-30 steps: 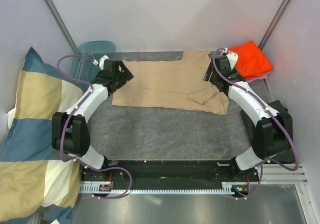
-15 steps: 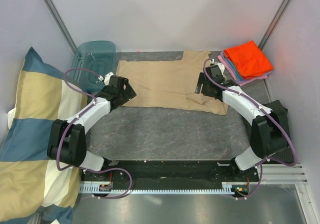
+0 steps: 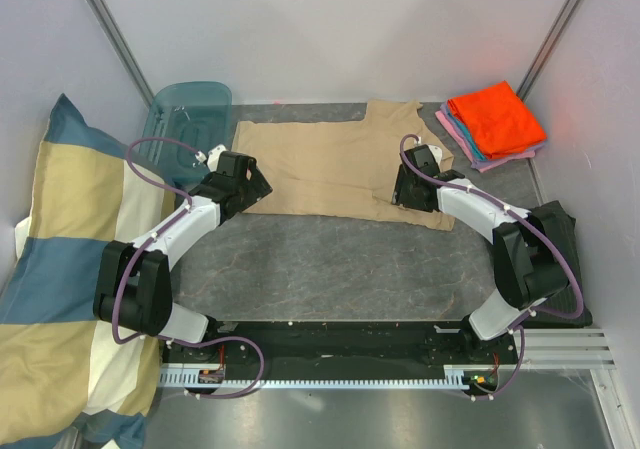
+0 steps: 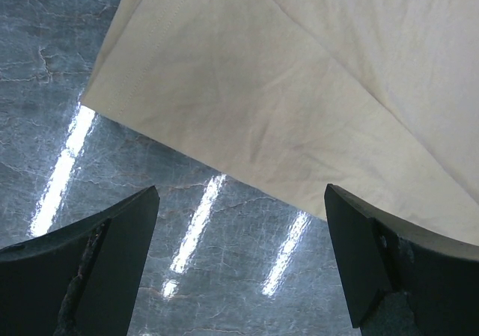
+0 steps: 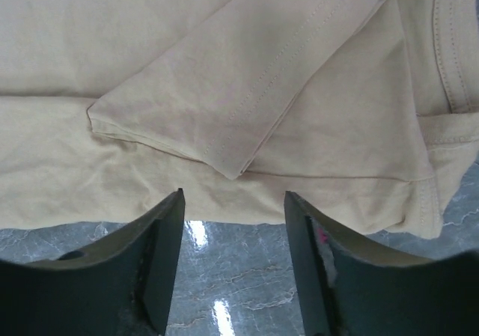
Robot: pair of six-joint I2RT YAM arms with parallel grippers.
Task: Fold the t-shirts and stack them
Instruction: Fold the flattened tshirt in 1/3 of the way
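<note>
The tan t-shirt [image 3: 335, 164] lies flat across the far middle of the counter [image 3: 330, 264], with one sleeve [image 5: 247, 89] folded over the body. The orange t-shirt [image 3: 497, 117] tops the folded pile [image 3: 450, 124] at the far right corner. Since one second ago both arms have drawn back from the shirt's far corners to its near edge: the left gripper [image 4: 239, 231] is spread wide and empty, and the right gripper [image 5: 233, 224] is open more narrowly and also empty. The counter is dark grey and marbled, set between pale walls [image 3: 330, 29], with a checked pillow [image 3: 60, 269] at left.
</note>
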